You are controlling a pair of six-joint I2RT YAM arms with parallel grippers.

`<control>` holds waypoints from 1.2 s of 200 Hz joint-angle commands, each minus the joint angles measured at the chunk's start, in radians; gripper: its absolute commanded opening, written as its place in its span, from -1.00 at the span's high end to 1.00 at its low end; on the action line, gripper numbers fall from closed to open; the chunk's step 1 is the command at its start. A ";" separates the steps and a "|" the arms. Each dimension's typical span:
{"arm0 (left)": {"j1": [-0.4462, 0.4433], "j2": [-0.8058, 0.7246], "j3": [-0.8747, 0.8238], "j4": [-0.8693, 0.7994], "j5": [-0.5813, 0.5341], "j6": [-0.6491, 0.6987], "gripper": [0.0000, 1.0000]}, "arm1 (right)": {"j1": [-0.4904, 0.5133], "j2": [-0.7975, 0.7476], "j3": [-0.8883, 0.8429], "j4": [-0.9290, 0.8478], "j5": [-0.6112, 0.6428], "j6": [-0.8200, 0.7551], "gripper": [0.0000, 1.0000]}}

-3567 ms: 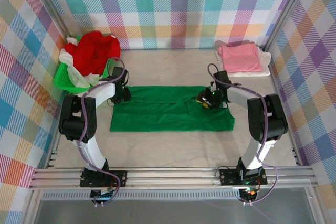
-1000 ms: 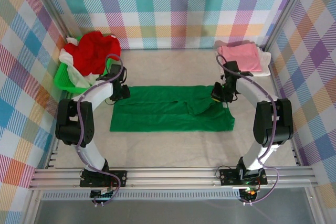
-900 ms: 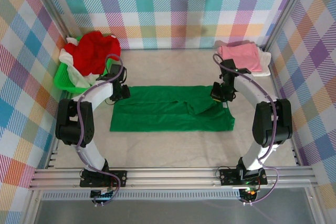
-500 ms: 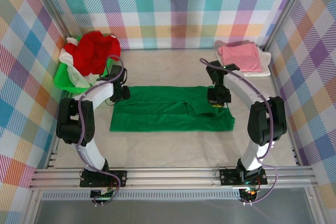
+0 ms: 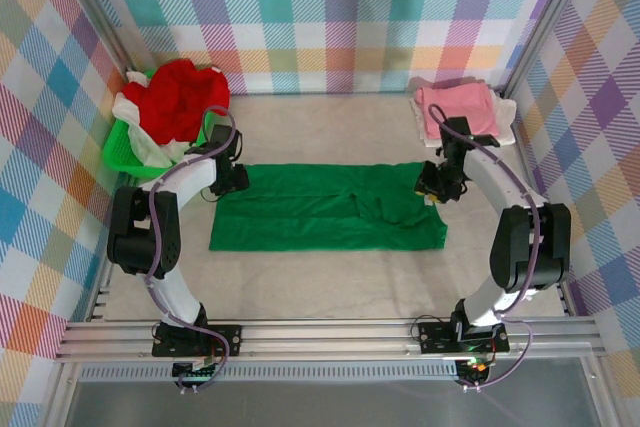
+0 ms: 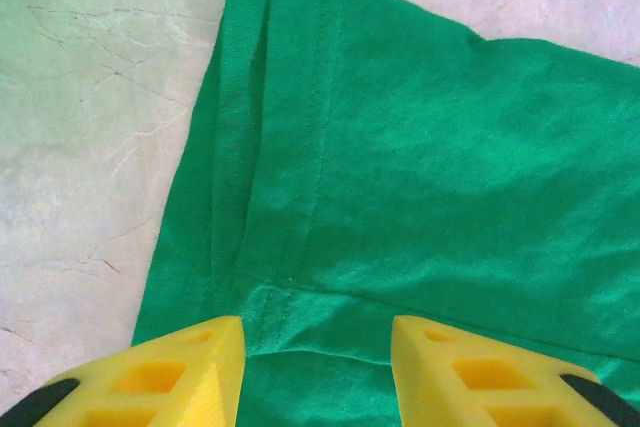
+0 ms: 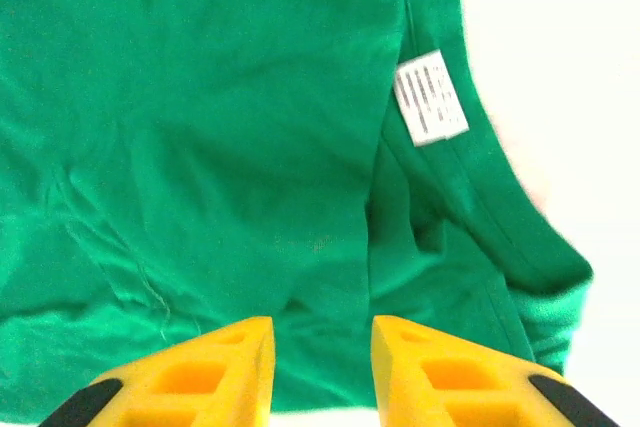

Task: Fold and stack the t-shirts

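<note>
Right gripper [image 7: 320, 347] shifted right, jaws parted, label [image 7: 432, 97] seen from wrist; left gripper [image 6: 315, 347] spread over green t-shirt [image 5: 320, 217]

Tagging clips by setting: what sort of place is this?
Probably a robot lab test cell, not a home: plaid wall panels on an aluminium frame box in a table holding a green t-shirt.

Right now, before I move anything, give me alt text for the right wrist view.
The green t-shirt lies rumpled beneath the open right tool, whose yellow fingers stand apart at the bottom edge. A white label shows on the cloth at upper right, beside the pale table.
</note>
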 commanded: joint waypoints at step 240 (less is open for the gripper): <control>-0.014 -0.153 -0.413 0.025 0.344 -0.231 0.31 | 0.141 0.441 0.197 0.315 -0.027 0.015 0.38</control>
